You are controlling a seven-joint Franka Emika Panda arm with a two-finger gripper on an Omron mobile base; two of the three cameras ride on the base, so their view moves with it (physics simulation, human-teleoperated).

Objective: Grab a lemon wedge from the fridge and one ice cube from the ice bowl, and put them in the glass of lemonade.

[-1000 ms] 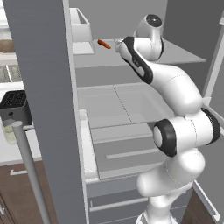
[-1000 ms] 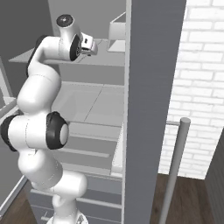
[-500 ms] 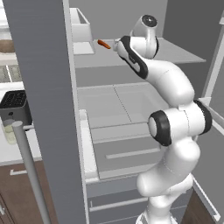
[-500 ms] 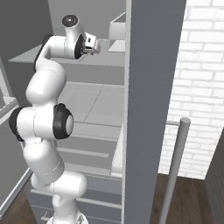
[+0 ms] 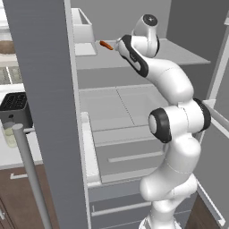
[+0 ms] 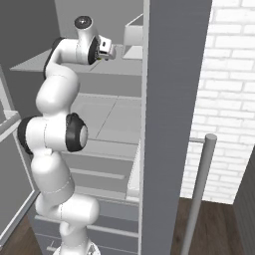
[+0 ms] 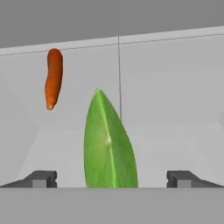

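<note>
In the hand view the lemon wedge (image 7: pixel 109 144) is seen closest, a pointed green-yellow sliver standing between the two dark fingertips (image 7: pixel 41 178), which are set wide apart with nothing clamped; whether either tip touches the wedge cannot be told. Beyond the wedge and up to its left, a thin orange-red stick-shaped item (image 7: pixel 53 78) lies on the same pale shelf, well apart from the wedge. A seam along the drawer tops below is seen behind the wedge.

From the left base view the wedge itself is hidden by the hand, but the orange-red item (image 5: pixel 106 45) is visible on the top shelf of the fridge (image 5: pixel 134 112), just beside the gripper (image 5: pixel 117 44), with a pale box-like bin (image 5: pixel 82 27) farther back on that shelf. The open grey fridge door (image 5: pixel 49 112) stands in the foreground with its long silver bar handle (image 5: pixel 31 174). Left of the door, a black toaster (image 5: pixel 15 107) and the glass of lemonade (image 5: pixel 10 134) sit on a counter, the glass just in front of the toaster.

The right base view gives the gripper (image 6: pixel 110 51) from the other side, reaching over the top shelf toward the bin (image 6: pixel 133 36), with a white brick wall (image 6: pixel 224 99) beyond the other door. No writing or brand can be read.
</note>
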